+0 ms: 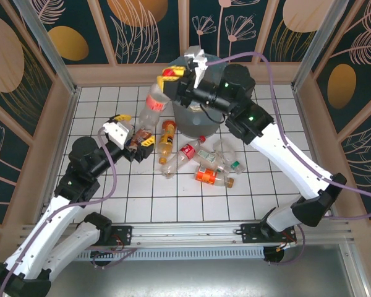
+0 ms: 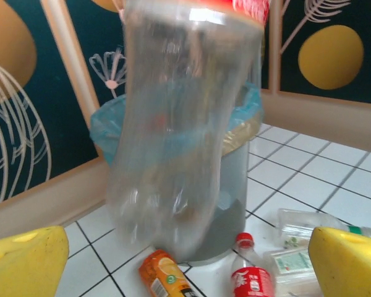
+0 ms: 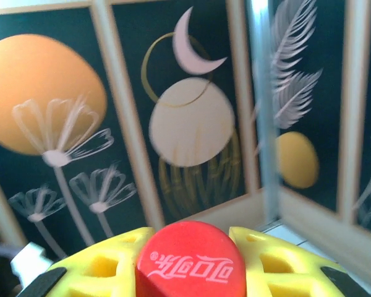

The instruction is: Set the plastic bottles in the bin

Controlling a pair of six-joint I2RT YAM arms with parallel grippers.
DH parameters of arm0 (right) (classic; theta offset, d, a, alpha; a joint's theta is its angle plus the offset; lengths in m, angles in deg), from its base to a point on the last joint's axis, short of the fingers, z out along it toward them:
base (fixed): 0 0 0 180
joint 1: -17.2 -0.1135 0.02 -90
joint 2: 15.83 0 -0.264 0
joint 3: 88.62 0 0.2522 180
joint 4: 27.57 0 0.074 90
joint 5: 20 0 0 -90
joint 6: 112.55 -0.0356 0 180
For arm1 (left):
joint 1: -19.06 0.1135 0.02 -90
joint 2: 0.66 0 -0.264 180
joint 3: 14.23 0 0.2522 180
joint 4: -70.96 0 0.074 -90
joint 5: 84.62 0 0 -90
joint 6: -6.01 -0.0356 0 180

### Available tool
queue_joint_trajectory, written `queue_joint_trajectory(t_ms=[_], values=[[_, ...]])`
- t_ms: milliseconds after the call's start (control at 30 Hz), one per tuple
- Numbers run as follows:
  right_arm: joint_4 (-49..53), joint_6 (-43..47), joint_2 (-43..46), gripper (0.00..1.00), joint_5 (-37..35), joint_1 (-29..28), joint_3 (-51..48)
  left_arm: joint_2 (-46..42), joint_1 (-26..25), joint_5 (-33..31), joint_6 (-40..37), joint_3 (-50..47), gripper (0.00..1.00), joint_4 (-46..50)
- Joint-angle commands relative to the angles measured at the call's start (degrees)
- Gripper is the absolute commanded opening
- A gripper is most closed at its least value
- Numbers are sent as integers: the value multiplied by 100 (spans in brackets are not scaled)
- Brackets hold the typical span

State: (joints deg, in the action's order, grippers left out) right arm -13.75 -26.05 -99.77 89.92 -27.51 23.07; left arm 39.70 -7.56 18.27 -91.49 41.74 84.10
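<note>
Bottle (image 1: pixel 152 109), cap (image 3: pixel 190 261) tight in right hand (image 1: pixel 169 77), beside bin (image 1: pixel 191 121); left hand (image 1: pixel 135 137) unclenched; loose bottles (image 1: pixel 205 164) nearby.

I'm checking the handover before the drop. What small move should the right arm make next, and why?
Probably swing the right gripper rightward until the clear plastic bottle with the red label hangs over the round grey bin. It grips the red cap, the bottle hangs left of the bin's rim, and the left gripper stands open.
</note>
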Motion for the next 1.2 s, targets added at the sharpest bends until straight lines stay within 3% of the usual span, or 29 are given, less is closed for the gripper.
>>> queue_joint_trajectory(t_ms=[0,167,367,933,1167], values=[[473,745,31,6,-1183,229,624,-31,7,-548,-15,-269,98,-667],[1084,1036,-487,6,-1788,769,1425,219,7,-743,23,-310,99,-633],[1396,1094,-1120,6,-1616,1279,1917,353,7,-623,59,-293,99,-544],[997,724,-2269,6,882,2105,1138,297,12,-725,-14,-352,99,-461],[895,886,-2464,9,1298,2259,611,332,7,-726,-60,-368,99,-427]])
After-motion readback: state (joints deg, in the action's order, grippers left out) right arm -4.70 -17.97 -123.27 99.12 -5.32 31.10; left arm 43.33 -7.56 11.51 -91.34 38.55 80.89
